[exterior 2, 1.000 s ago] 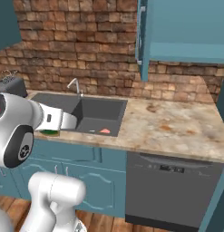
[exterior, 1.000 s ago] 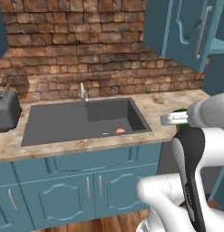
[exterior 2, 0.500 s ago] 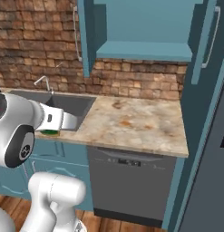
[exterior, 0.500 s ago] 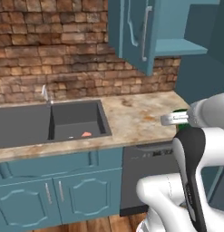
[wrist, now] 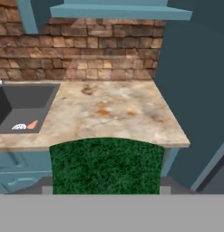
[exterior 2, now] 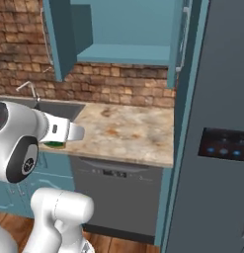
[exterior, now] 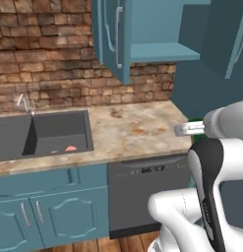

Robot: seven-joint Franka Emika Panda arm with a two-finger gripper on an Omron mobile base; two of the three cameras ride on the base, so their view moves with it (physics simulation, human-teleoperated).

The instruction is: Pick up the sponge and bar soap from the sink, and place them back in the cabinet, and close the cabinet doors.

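Note:
My gripper (wrist: 106,189) is shut on the sponge (wrist: 106,165), whose dark green top sits low in the hand view. It hovers in front of the counter's edge, out from the cabinet. The sponge (exterior 2: 55,144) also peeks out under the hand (exterior 2: 69,132), and as a green sliver (exterior: 195,120) by the hand in the left base view. The salmon-pink bar soap (exterior: 70,148) (wrist: 32,124) lies on the floor of the dark sink (exterior: 49,129) (wrist: 27,102). The teal cabinet (exterior: 162,51) (exterior 2: 124,53) stands open above, with its doors (exterior: 113,37) (exterior 2: 57,42) swung out.
A speckled counter (exterior: 135,129) runs between the sink and a tall dark fridge (exterior 2: 220,148). A dishwasher (exterior: 142,189) sits below it. A silver faucet (exterior: 24,102) stands behind the sink, and a white drain (wrist: 19,127) lies beside the soap. A brick wall backs the counter.
The base has driven to the right: the sink has slid to the left of the views, and the open cabinet and fridge have come in. The gripper's hold on the sponge is unchanged.

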